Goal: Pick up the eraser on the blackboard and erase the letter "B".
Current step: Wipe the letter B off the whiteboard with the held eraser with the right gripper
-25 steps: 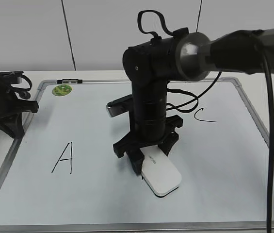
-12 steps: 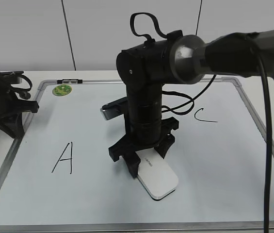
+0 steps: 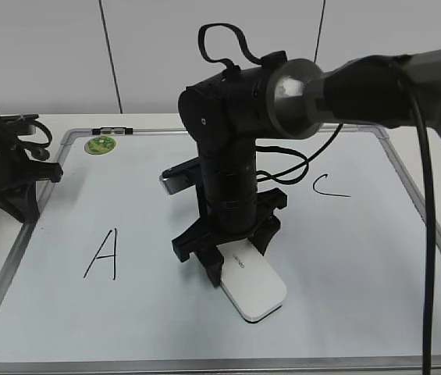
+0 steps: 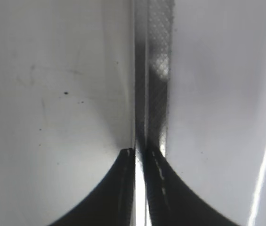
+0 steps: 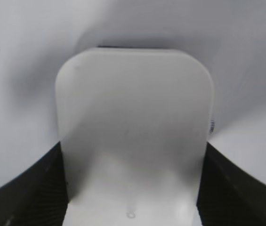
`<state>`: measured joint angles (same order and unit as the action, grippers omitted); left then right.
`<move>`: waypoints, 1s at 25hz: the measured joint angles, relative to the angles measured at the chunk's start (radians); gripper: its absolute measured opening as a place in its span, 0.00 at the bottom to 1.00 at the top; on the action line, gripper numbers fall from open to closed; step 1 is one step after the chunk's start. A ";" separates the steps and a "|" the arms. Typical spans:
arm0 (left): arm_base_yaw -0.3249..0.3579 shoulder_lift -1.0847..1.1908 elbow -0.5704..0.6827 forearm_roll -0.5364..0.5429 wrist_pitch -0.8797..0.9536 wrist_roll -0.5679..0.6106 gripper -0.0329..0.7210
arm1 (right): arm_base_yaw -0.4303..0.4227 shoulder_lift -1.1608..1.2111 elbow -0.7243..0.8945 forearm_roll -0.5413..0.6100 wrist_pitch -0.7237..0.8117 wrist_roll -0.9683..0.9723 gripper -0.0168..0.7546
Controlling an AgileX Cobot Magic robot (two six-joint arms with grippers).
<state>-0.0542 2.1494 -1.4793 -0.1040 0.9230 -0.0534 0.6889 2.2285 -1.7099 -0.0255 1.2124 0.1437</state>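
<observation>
eraser (image 3: 254, 287): white block lying flat on the board, near the front edge, a bit right of centre; dark underside just peeks out at the far end in the right wrist view
right gripper (image 3: 229, 251): pointing straight down over the board; fingers clamped on the eraser's two long sides at its far end, dark pads hugging both flanks in the wrist cam
letter A (image 3: 102, 254): front left, well apart from the eraser
letter "B": can't spot it anywhere; the arm blocks the middle of the board
whiteboard (image 3: 407, 180): white surface, silver-grey frame, flat on the table
letter C (image 3: 328, 186): right of the arm, further back
left gripper (image 4: 140, 157): parked on the left edge; fingers pressed together, nothing between them
green magnet (image 3: 100, 144): far left corner, on the board
</observation>
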 joint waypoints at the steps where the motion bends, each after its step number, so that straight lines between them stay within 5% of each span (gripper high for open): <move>1: 0.000 0.000 0.000 0.000 0.000 0.000 0.14 | 0.001 0.000 0.000 -0.002 0.000 0.002 0.70; 25: -0.002 0.000 0.000 0.007 0.000 0.000 0.14 | -0.042 0.000 0.000 0.009 0.002 0.019 0.70</move>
<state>-0.0559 2.1494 -1.4793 -0.0969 0.9230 -0.0534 0.6465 2.2285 -1.7099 -0.0160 1.2142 0.1623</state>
